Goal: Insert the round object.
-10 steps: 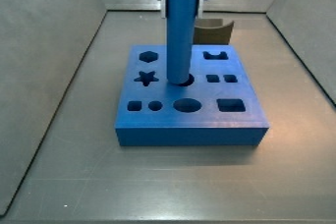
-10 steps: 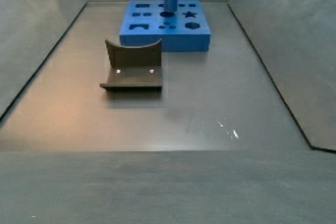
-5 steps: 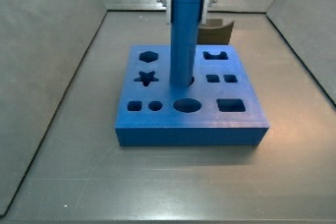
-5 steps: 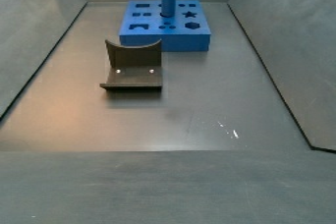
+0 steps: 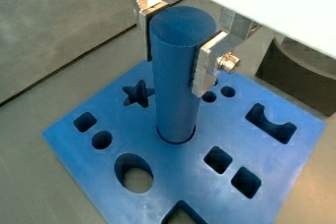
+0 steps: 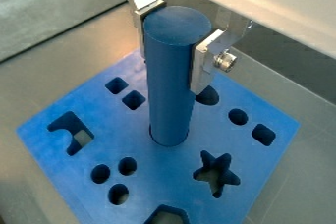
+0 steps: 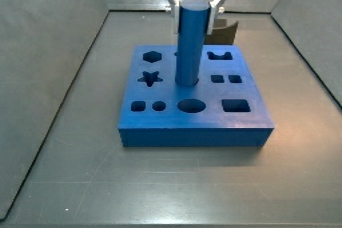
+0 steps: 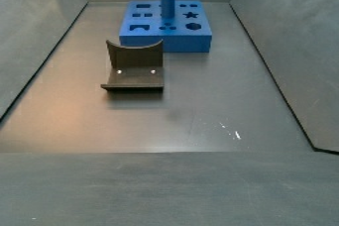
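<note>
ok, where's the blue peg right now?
In both wrist views the blue peg stands upright between the claw fingers, its lower end in a hole near the middle of the blue block.

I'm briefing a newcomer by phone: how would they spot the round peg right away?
Find the flat blue block with shaped holes. The round object stands upright in its middle, with the gripper at its top. It is the only tall, smooth cylinder; the dark curved piece lies apart.

Hand (image 5: 183,33) upright, fingers clamped.
</note>
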Controlling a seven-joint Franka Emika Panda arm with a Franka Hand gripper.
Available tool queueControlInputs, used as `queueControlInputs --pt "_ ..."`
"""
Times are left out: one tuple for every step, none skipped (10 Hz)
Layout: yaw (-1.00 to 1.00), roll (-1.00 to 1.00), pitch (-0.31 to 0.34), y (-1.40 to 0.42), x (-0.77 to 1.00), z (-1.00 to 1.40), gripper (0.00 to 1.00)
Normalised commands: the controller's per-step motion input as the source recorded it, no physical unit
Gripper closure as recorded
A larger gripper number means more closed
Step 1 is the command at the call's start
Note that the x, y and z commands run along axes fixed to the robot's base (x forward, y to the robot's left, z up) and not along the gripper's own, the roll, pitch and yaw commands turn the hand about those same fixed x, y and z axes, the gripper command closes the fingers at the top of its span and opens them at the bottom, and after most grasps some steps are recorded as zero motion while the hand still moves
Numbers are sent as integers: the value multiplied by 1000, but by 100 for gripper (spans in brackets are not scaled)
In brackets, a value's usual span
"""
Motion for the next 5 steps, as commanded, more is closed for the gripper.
queueControlInputs --pt "-57 0 -44 0 -11 -460 100" --pt "-114 19 -19 0 0 -474 100" --pt "-86 0 0 0 0 -320 100" --pt "-54 0 0 0 0 -211 100" --pt "0 -36 0 37 0 0 100"
